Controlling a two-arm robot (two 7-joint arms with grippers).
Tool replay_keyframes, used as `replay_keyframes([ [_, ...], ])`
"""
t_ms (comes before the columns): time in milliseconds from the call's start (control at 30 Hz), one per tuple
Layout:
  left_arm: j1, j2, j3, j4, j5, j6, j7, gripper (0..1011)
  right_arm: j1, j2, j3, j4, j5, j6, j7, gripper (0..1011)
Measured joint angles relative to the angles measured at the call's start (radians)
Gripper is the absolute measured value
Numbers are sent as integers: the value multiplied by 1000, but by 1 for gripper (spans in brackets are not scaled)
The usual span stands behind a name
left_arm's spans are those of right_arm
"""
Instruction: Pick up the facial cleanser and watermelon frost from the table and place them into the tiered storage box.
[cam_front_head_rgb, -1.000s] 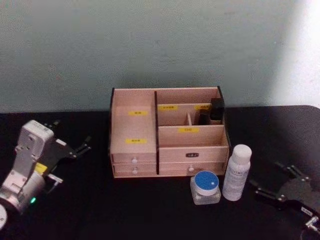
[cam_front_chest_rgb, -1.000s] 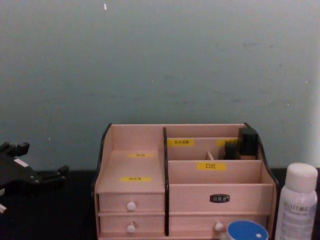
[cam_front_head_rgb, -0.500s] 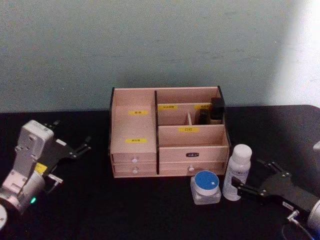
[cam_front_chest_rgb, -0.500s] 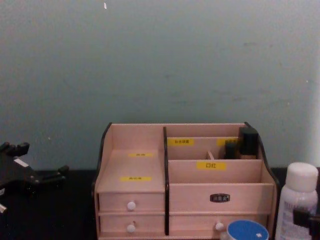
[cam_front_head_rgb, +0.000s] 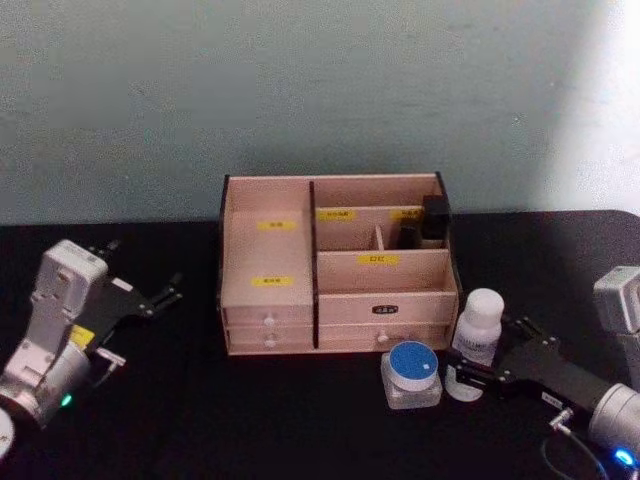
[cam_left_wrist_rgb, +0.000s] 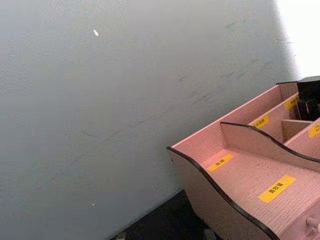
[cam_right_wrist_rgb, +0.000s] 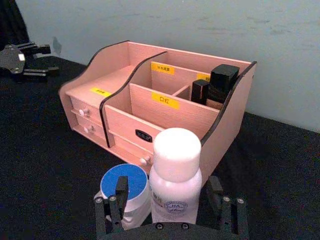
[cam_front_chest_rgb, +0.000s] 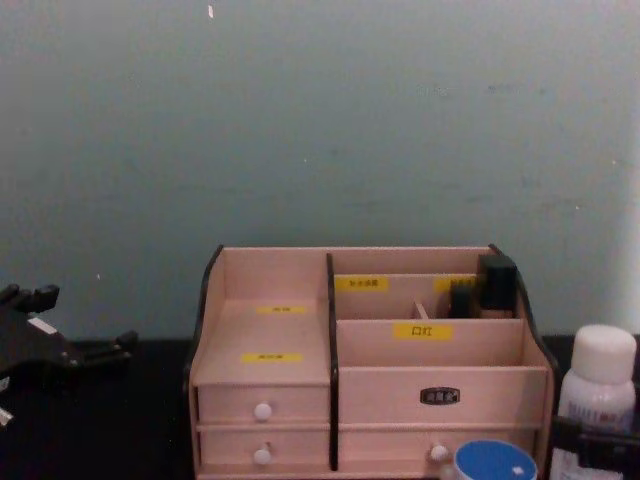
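**Claw astride the bottle, jar crowding in**

The right gripper sat wide open around the white bottle, likely the facial cleanser, gripping nothing. One finger stood against the blue-lidded jar, just before the tiered storage box. Closing could shove that jar or tip the tall bottle. The left gripper idled open, far left.

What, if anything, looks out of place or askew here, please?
Nothing stands out. The white bottle and blue-lidded jar stand upright, the tiered storage box sits square, drawers shut. The right gripper brackets the bottle, open; the left gripper rests at the left.
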Motion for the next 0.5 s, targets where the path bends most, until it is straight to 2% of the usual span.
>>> replay_keyframes([
  [267,0,0,0,0,0,0,0,1001,20,-21,-3,22,-29,2,6,1003],
  [500,0,0,0,0,0,0,0,1001,19,-19,-3,21,-27,2,6,1003],
])
